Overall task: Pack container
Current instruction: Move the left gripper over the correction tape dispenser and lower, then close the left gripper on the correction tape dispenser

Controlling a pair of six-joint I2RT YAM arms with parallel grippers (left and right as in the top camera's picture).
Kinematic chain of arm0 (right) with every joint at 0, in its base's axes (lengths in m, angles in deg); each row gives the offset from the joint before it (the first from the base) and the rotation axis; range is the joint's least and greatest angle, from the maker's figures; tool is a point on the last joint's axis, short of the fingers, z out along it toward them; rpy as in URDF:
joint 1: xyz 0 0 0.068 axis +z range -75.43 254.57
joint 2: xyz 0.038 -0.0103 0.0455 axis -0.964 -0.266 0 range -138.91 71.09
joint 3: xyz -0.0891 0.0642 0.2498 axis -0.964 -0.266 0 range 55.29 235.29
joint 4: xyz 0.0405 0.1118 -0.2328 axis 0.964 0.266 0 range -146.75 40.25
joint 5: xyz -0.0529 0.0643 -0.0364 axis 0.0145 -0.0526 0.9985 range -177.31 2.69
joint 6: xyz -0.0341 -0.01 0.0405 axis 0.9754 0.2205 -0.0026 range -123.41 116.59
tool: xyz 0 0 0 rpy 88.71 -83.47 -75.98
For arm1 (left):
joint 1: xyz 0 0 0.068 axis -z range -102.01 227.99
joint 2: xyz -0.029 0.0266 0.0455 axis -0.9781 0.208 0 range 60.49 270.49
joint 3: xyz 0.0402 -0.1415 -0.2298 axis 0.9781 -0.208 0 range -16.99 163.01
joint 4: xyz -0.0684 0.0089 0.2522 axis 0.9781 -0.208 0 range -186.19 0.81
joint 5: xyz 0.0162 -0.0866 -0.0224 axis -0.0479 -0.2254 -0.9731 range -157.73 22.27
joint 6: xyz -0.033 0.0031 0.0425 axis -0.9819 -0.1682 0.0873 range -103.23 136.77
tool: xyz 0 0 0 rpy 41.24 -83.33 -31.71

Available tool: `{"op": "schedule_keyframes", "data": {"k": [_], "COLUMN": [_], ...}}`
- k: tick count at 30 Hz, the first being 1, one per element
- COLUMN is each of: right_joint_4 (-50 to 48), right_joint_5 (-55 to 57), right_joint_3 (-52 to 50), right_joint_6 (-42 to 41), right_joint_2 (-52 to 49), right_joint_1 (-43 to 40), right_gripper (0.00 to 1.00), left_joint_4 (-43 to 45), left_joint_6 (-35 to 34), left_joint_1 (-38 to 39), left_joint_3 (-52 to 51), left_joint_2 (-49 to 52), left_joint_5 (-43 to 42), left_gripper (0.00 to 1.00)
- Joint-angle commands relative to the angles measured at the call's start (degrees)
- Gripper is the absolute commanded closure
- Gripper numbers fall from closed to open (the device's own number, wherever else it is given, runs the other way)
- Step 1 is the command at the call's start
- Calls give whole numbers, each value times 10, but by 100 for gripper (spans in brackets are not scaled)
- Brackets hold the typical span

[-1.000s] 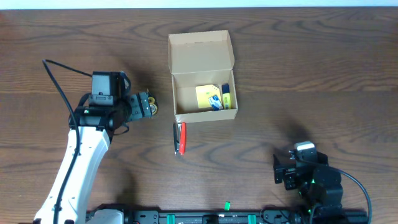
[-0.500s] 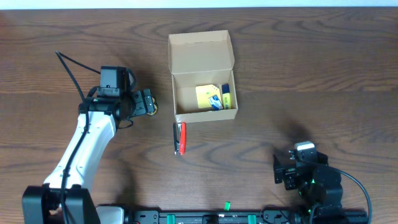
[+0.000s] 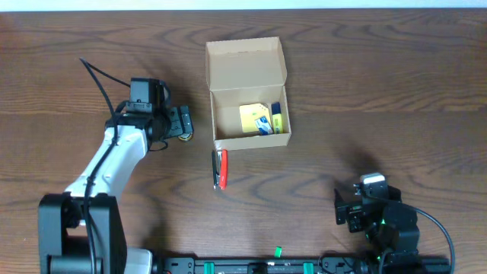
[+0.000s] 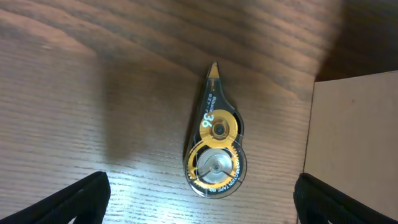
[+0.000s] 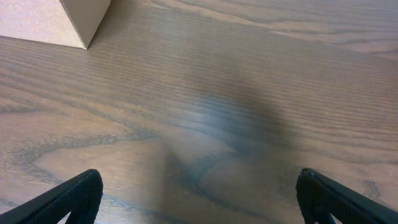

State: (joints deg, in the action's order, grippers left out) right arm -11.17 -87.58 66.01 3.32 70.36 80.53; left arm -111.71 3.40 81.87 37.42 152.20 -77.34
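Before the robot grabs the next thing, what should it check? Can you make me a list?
1. Container lid up: ok.
2. Room inside beside the yellow pad: ok.
3. Left gripper open: ok.
4. Correction tape lying between its fingers: ok.
5. Finger nearest the container wall will clear it going down: cannot tell.
6. Right gripper open, off to the side over bare table: ok.
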Motion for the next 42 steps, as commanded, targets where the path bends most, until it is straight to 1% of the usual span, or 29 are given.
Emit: {"op": "schedule_keyframes", "data": {"k": [1,6,17,25,33,42], "right_joint_4": [2,2,2,2,2,2], "right_joint_5": [-2,-2,-2,-2,-2,-2], "right_joint_3": [-7,-7,-7,-7,-7,-7], "right_joint_6": [7,7,7,7,7,7], "right_joint_2": [4,4,4,4,4,4], "right_joint_1": [-3,-3,-3,-3,-3,-3], "right_gripper": [1,1,1,1,1,1], "left_joint_4": [-10,-82,-161,-165,-161,-167], "left_joint_6": [16,31,31,31,50,50], "left_joint_1": [-1,-1,-1,-1,-1,-1], "left_joint_3": [37,106,177,184,185,193], "left_joint_2": [23,58,144,167,174,207], "left_joint_5": [-10,-5,-10,-14,-14,-21], "left_gripper": [5,5,5,4,4,5]}}
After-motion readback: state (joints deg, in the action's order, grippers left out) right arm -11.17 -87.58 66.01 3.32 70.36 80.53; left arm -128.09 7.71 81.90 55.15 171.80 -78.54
